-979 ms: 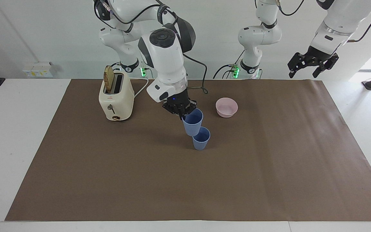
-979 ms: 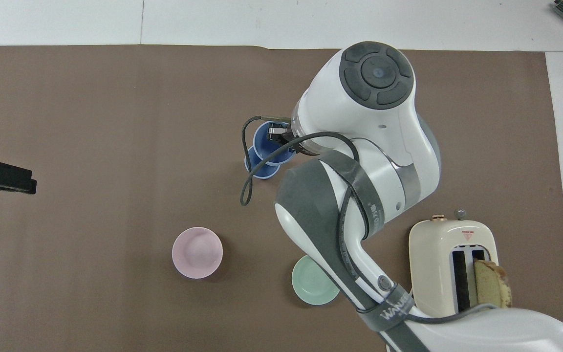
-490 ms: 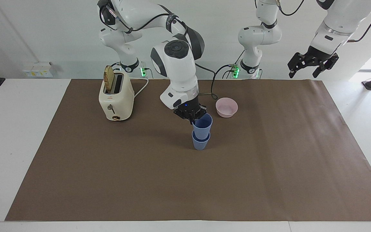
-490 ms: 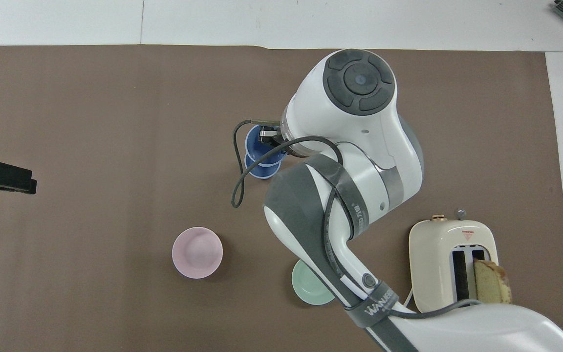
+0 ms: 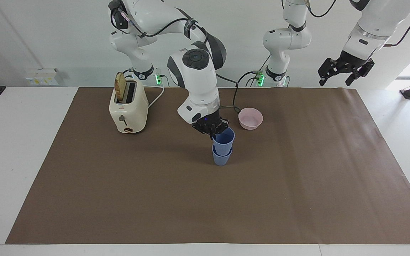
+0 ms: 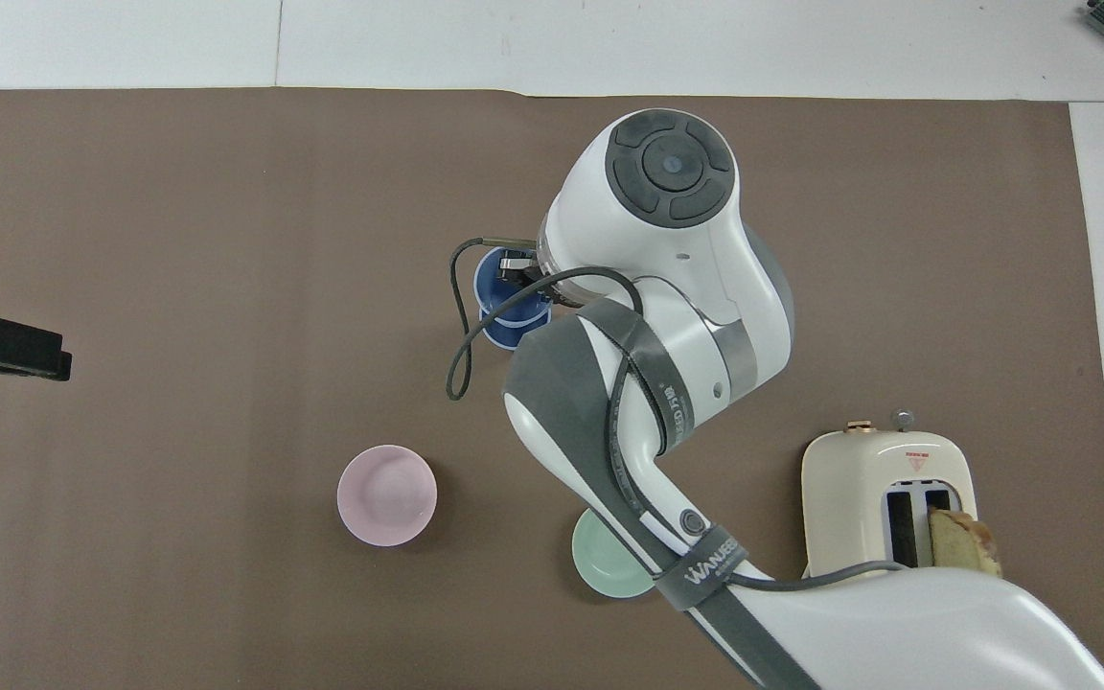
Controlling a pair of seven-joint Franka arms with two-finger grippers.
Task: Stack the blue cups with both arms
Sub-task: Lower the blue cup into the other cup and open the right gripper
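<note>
A bench (image 5: 84, 199) covered in brown paper, seen from across, with my two white arms at the top. Toward my right arm's end stands a cream toaster (image 5: 128, 108) with a slice of bread (image 5: 120, 91) poking out of one slot. Near the middle of the bench, my right gripper (image 5: 213, 131) is clenched on the rim of the upper blue cup (image 5: 223, 138), one finger inside it. That cup sits partly down inside the lower blue cup (image 5: 221, 156), which stands upright on the paper. The upper cup leans a little and much of its wall shows above the lower rim, so I judge it only partly nested. From overhead, my right arm covers much of the pair, and only the dark blue mouth of the upper cup (image 6: 504, 283) and a sliver of the lower rim (image 6: 511, 329) show. A mint-green bowl (image 6: 605, 565) peeks out from under my forearm, close to my bases. Beside the cups, nearer to my bases, sits a pale pink bowl (image 5: 250, 118). My left gripper (image 5: 345, 69) waits, fingers spread and holding nothing, high over the edge of the paper at my left arm's end. As I judge it, the stacking is nearly done: what remains is to seat the upper cup fully, let go of it and lift my right arm away
</note>
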